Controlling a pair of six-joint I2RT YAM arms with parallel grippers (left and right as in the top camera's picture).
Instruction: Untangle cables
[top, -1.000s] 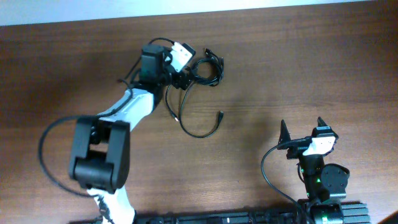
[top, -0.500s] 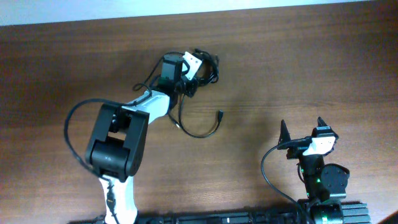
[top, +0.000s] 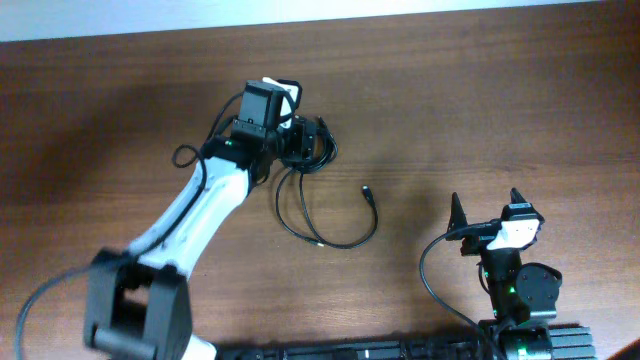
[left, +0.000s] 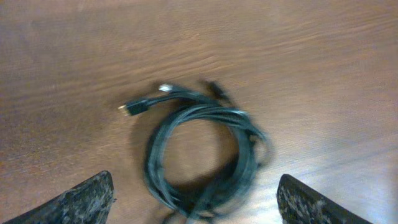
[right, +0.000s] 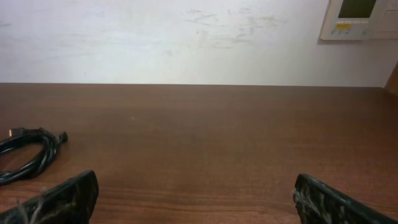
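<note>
At the left wrist: left gripper (left: 199, 205) is spread wide, with one finger (left: 87, 199) at each lower corner of its camera view. It grips nothing. The cables (left: 199, 155) lie as a round coil on the table (left: 323, 74), and the coil's near edge sits in the gap between the fingers. I can't tell whether the fingers touch it. Two plug ends (left: 134, 109) stick out at the coil's upper left.

Overhead: left gripper (top: 300, 140) sits over the coil (top: 312, 148), left of table centre. A loose strand (top: 345, 243) trails from the coil toward the robot, curves right and ends in a plug (top: 366, 190) lying apart from the coil.

Compared with 0.5 s ago:
- The left gripper and coil are nearer the robot and slightly left.
- The loose strand reaches further toward the robot.
- Its plug has shifted slightly right.

Right gripper (top: 485, 205) is parked at the near right, well apart from the cables, in the same pose as before. It is wide open with nothing between the fingers (right: 59, 199). Its wrist camera shows the coil (right: 31, 152) at the far left, the wall (right: 186, 37) behind the table, and a wall panel (right: 364, 18) at top right.
</note>
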